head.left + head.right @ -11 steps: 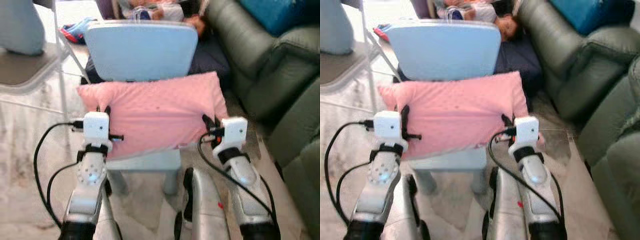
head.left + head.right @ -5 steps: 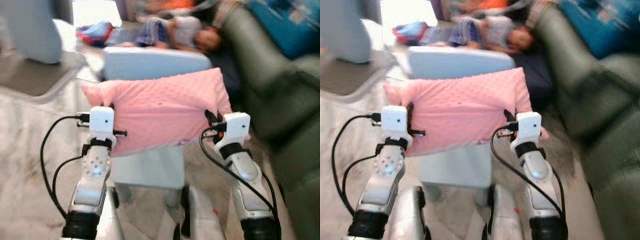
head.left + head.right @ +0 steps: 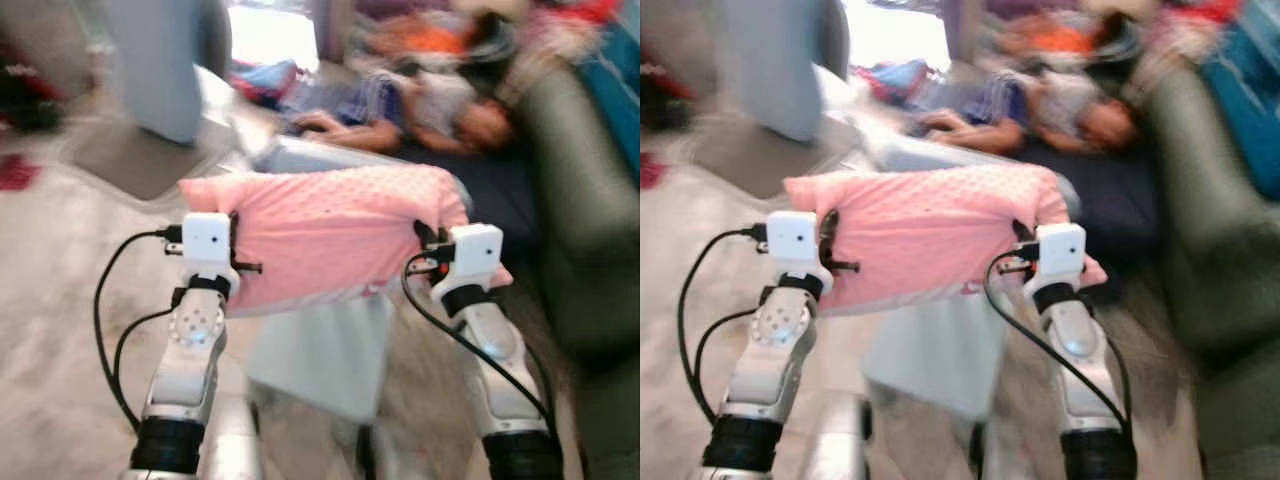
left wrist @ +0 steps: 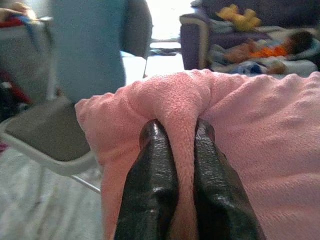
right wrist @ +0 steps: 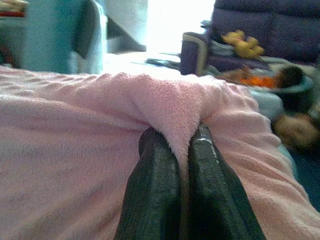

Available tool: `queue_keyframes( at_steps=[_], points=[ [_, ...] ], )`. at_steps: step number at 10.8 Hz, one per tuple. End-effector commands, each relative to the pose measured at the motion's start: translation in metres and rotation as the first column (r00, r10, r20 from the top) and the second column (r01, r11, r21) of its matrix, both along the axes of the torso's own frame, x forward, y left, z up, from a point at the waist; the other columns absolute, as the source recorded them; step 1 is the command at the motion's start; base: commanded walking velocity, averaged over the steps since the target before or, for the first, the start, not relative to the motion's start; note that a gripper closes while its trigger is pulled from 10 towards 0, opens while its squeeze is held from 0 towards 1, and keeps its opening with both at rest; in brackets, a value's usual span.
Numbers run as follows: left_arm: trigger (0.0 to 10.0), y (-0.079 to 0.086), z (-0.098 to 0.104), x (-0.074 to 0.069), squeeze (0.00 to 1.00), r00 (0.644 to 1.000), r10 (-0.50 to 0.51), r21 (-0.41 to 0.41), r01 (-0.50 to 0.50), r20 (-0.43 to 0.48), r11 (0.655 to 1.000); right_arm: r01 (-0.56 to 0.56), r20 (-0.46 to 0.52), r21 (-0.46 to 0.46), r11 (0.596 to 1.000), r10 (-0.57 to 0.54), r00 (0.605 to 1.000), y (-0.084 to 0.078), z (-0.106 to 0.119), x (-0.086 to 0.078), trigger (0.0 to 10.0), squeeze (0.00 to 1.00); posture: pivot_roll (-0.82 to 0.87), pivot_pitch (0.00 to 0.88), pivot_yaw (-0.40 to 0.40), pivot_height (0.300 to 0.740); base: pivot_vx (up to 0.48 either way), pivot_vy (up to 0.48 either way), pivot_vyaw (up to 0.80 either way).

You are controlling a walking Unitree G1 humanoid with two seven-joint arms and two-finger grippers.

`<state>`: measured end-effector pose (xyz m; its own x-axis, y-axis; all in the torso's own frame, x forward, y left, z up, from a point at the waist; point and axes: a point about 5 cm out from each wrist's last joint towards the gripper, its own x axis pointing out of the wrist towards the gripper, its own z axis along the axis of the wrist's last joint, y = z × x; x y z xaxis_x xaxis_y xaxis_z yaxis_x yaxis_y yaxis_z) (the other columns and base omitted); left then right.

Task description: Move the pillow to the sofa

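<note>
pillow (image 3: 330, 235) pink, fuzzy, kinda dimpled | left pincer (image 4: 172, 150) pinching its left end | right pincer (image 5: 176, 147) clamped on the right end | held above light-blue chair (image 3: 325, 345)

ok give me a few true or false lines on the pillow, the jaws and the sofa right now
1. Both grippers pinch the pink pillow. True: the left gripper and right gripper each have a fold clamped between their jaws.
2. The pillow lies on the sofa. False: it hangs between the grippers, short of the sofa.
3. The sofa is on the robot's right. True.
4. The pillow is blue. False: pink.
5. A person lies beyond the pillow. True.
</note>
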<state>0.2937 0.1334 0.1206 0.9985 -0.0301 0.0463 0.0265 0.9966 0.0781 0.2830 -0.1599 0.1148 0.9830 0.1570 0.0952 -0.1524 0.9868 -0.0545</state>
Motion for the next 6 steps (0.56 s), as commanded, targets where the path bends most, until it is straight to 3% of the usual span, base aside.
queue_keyframes(
  at_steps=[1, 6],
  points=[
    [10.0, 0.0048, 0.0006, 0.0004, 0.00, 1.000, 0.014, 0.002, -0.014, 0.002, 1.000, 0.008, 0.031, 0.007, 1.000, -0.009, 0.999, -0.0007, 0.0076, 0.0028, 10.0, 0.00, -0.04, 0.017, -0.033, 0.740, 0.000, 0.000, 0.00],
    [10.0, -0.0007, -0.0018, -0.0018, 0.00, 0.999, -0.030, -0.026, 0.029, -0.023, 0.999, 0.007, 0.028, 0.011, 1.000, -0.007, 1.000, 0.0027, 0.0063, 0.0022, 10.0, 0.00, -0.04, 0.029, -0.030, 0.740, 0.000, 0.000, 0.00]
  ],
)
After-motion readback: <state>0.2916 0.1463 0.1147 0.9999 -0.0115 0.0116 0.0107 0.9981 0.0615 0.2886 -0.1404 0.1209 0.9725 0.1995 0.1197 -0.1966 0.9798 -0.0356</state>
